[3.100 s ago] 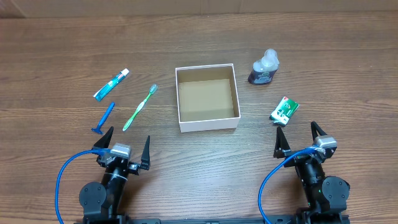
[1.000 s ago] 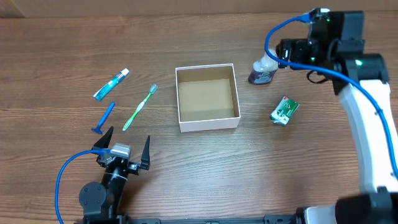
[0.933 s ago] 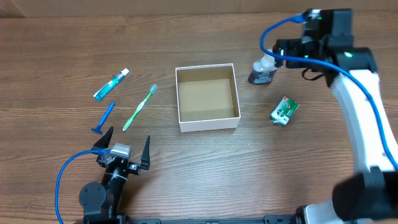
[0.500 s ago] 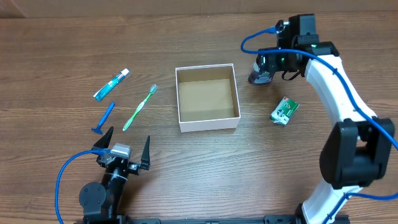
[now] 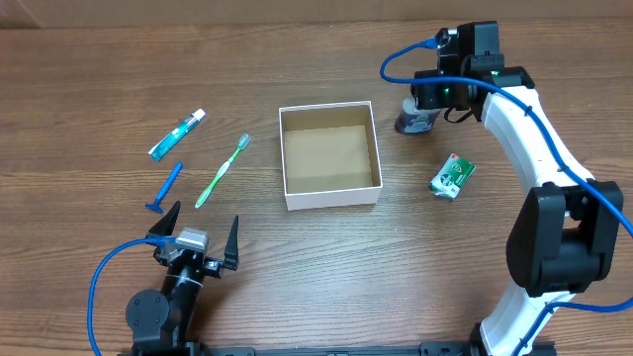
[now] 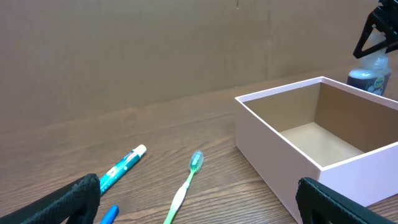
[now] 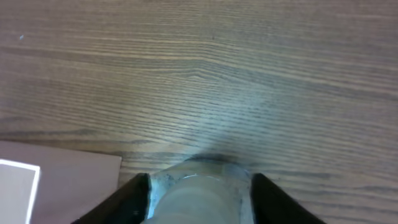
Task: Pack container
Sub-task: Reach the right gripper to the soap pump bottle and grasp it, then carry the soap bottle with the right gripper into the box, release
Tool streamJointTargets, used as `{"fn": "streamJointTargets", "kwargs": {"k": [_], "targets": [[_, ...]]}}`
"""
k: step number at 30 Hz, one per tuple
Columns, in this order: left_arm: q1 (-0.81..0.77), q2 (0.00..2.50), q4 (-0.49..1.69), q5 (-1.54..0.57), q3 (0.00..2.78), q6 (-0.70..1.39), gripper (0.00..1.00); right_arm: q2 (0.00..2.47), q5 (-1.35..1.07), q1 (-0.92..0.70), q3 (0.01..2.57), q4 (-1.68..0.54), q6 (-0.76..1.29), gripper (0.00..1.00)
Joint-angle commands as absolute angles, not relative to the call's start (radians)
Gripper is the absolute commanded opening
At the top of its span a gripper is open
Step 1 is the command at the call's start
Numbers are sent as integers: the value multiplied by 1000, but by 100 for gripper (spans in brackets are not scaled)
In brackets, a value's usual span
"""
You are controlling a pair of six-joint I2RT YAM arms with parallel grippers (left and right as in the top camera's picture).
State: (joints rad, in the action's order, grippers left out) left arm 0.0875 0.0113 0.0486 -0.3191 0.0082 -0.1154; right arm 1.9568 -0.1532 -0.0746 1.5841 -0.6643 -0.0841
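The right gripper (image 5: 427,99) straddles the clear cap of the bottle (image 5: 411,124), just right of the container (image 5: 331,196), which sits mid-table. Whether its 2 fingers clamp yet cannot be told. It should squeeze squarely before lifting. The left gripper (image 5: 198,232) rests near left, fingers spread.

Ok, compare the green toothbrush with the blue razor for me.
The toothbrush is green and longer; the razor is blue and shorter. The toothbrush lies nearer the container, the razor further left. Both lie flat outside it, slanted alike.
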Motion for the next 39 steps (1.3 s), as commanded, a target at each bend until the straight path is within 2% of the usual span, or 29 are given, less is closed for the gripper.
{"fn": "streamJointTargets", "kwargs": {"k": [1, 4, 5, 12, 18, 23, 31, 39], "targets": [[99, 4, 48, -330, 5, -128, 100, 1943, -158, -78, 1604, -669, -86, 41], [99, 4, 48, -330, 5, -128, 100, 1942, -158, -78, 1604, -685, -79, 22], [99, 4, 48, -330, 5, -128, 100, 1941, -158, -78, 1604, -686, -79, 21], [99, 4, 48, -330, 5, -128, 100, 1851, -150, -78, 1665, -760, -74, 21], [99, 4, 48, -330, 5, -128, 100, 1826, -158, -94, 1966, -1089, 5, 21], [99, 4, 48, -330, 5, -128, 100, 1825, -162, -215, 2180, -1294, 134, 21], [99, 4, 48, -330, 5, -128, 100, 1916, -105, -496, 2159, -1206, 297, 23], [99, 4, 48, -330, 5, -128, 100, 2094, 53, -545, 2159, -1077, 420, 23]]}}
